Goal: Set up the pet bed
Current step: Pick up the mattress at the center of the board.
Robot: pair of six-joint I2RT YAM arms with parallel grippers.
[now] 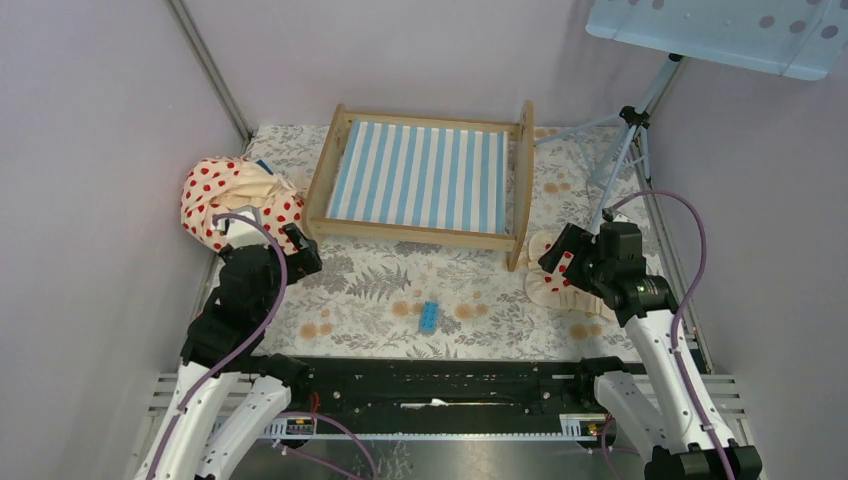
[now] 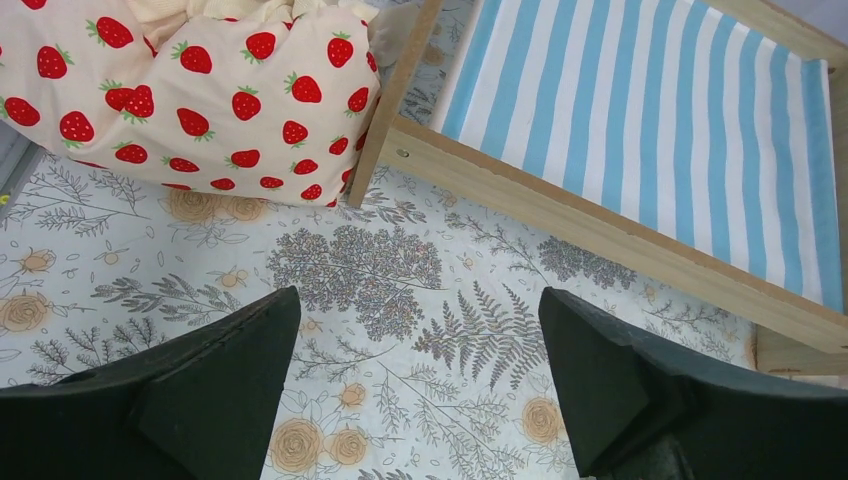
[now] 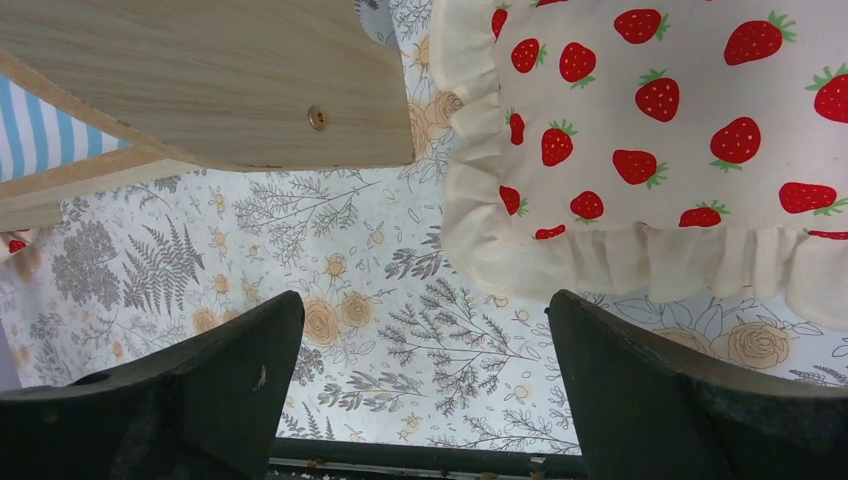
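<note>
Pale walls (image 1: 90,120) enclose a floral tablecloth (image 1: 380,290) (tripod (image 1: 625,150), perhaps a light's).

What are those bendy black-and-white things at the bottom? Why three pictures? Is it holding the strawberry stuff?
Those are two robot arms. Each ends in a two-finger claw. The big picture looks down from above. The other two come from little cameras on the wrists, so the dark shapes at the bottom are that claw's own fingers. On the flowery cloth stands a wooden pet bed with a striped mattress. A strawberry blanket lies bunched on its left, near the left claw. A frilly strawberry pillow lies on its right, by the right claw. A small blue block sits in front. Both claws are open and hold nothing.
</note>
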